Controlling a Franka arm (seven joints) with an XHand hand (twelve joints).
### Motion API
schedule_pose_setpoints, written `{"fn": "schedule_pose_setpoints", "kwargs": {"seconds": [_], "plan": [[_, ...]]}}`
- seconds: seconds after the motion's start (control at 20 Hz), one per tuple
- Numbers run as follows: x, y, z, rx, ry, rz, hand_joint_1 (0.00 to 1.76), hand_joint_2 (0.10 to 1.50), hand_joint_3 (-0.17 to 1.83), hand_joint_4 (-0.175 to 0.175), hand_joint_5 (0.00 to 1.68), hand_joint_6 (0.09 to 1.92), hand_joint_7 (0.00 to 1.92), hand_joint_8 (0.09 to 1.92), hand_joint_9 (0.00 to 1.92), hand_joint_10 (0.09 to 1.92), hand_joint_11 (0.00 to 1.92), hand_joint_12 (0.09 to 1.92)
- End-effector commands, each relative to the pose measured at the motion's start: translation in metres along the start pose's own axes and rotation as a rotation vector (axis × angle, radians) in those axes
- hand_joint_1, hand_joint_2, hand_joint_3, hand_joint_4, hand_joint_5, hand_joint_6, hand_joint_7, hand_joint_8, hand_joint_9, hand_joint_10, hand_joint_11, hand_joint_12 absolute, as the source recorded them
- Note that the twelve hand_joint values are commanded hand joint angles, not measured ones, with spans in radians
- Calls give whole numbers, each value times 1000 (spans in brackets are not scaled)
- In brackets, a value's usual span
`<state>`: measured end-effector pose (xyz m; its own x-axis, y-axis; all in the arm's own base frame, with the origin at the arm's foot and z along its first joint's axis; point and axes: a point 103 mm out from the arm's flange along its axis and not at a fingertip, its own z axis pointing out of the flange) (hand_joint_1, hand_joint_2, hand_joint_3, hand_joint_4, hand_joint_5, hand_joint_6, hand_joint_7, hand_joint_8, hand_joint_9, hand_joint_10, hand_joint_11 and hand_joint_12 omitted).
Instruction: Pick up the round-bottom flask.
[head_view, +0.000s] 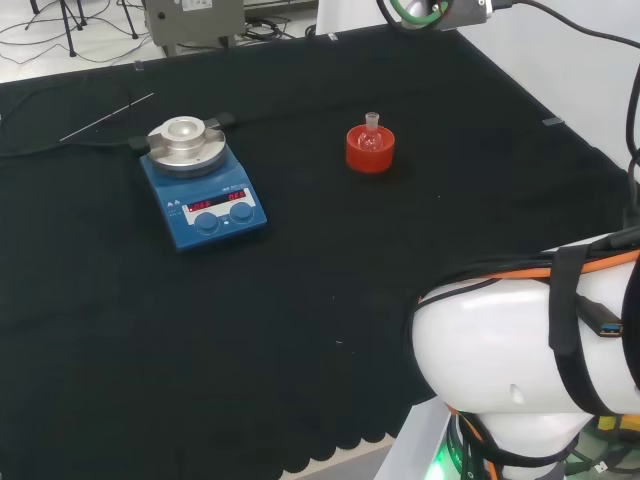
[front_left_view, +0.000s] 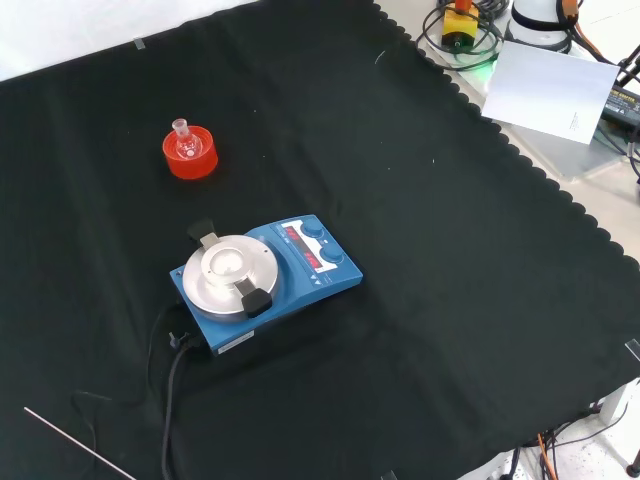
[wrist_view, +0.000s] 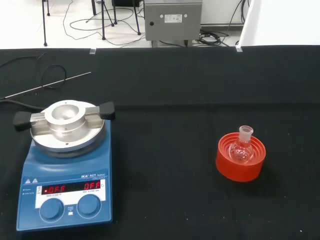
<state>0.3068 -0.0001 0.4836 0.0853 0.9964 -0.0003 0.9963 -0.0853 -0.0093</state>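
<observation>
A small clear round-bottom flask (head_view: 371, 135) stands upright in a red ribbed ring stand (head_view: 370, 152) on the black cloth. The front view has the flask (front_left_view: 184, 143) and its stand (front_left_view: 190, 157) at upper left. The wrist view looks at the flask (wrist_view: 241, 148) in the stand (wrist_view: 240, 159) from some way off. Nothing touches the flask.
A blue hotplate stirrer (head_view: 203, 182) with a round metal top stands left of the flask in the head view, and nearer the camera in the front view (front_left_view: 265, 277). A thin metal rod (head_view: 107, 117) lies beyond it. The arm's white link (head_view: 530, 355) is at lower right.
</observation>
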Motion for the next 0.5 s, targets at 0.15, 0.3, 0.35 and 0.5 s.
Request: {"fn": "schedule_pose_setpoints", "kwargs": {"seconds": [0.15,0.3,0.35,0.5], "plan": [[33,-66,-84,-35,-49,-65,71,1300,321,-44,290,165,59,523,150,666,0,1020],[32,-66,-83,-25,-50,-65,41,1346,254,-43,303,93,59,508,141,664,0,1004],[32,-66,-83,-28,-49,-65,39,1344,241,-43,301,87,59,506,139,663,0,1002],[34,-67,-83,-28,-53,-66,60,1314,210,-45,297,87,58,506,136,666,0,989]]}}
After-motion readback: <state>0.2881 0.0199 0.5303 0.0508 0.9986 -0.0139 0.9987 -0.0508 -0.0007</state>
